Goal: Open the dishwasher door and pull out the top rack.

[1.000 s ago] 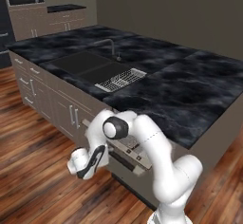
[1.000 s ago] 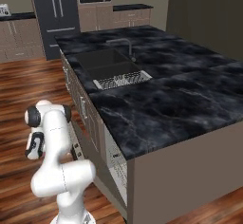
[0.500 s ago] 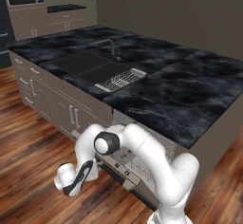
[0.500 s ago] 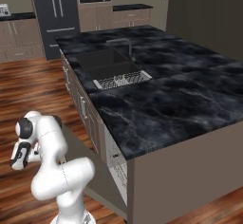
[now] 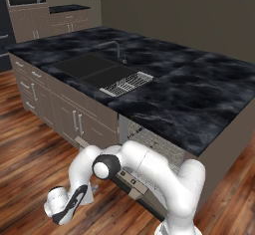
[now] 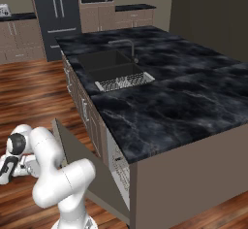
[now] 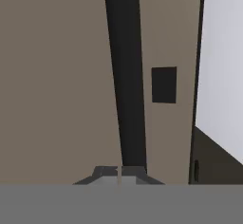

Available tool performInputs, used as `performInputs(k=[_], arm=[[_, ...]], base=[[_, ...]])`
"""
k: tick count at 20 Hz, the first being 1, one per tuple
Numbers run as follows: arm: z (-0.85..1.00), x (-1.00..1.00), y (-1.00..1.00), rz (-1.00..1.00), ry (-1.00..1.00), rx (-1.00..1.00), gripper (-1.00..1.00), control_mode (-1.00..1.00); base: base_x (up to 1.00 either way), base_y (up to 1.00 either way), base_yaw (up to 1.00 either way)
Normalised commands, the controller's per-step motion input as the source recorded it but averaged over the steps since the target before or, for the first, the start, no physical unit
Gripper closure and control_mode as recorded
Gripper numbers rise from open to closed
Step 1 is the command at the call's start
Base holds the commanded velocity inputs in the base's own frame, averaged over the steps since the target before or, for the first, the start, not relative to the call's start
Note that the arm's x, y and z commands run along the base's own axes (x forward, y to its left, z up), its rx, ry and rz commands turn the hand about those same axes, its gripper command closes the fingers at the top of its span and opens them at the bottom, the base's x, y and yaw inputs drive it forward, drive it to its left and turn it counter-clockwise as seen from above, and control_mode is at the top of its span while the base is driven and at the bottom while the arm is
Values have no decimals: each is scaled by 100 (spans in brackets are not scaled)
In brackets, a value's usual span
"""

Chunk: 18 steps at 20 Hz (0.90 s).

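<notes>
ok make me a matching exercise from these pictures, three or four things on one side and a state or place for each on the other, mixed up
Things
1. wide taupe dishwasher door
2. light-grey wire top rack
3. white wire dish drainer
4. two-finger gripper

States or places
A. inside the sink in the black counter
B. shut, next to the door's dark bar handle
C. swung partly down
D. inside the machine, under the counter

Pairs: 1-C, 2-D, 3-A, 4-B

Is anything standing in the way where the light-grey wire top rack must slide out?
Yes, probably: the wide taupe dishwasher door is only partly lowered and slants in front of the light-grey wire top rack, across its way out.
</notes>
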Motion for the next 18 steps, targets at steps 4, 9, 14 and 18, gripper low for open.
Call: performInputs(k=[4,9,14,18], arm=[[38,-46,23,2,0,8,100,-100],[99,-5,3,6,5,25,-100,-100],[100,0,-7,6,11,33,-100,-100],[93,0,-31,8,15,33,-100,-100]], base=[[0,0,0],[0,0,0],[0,0,0],[0,0,0]])
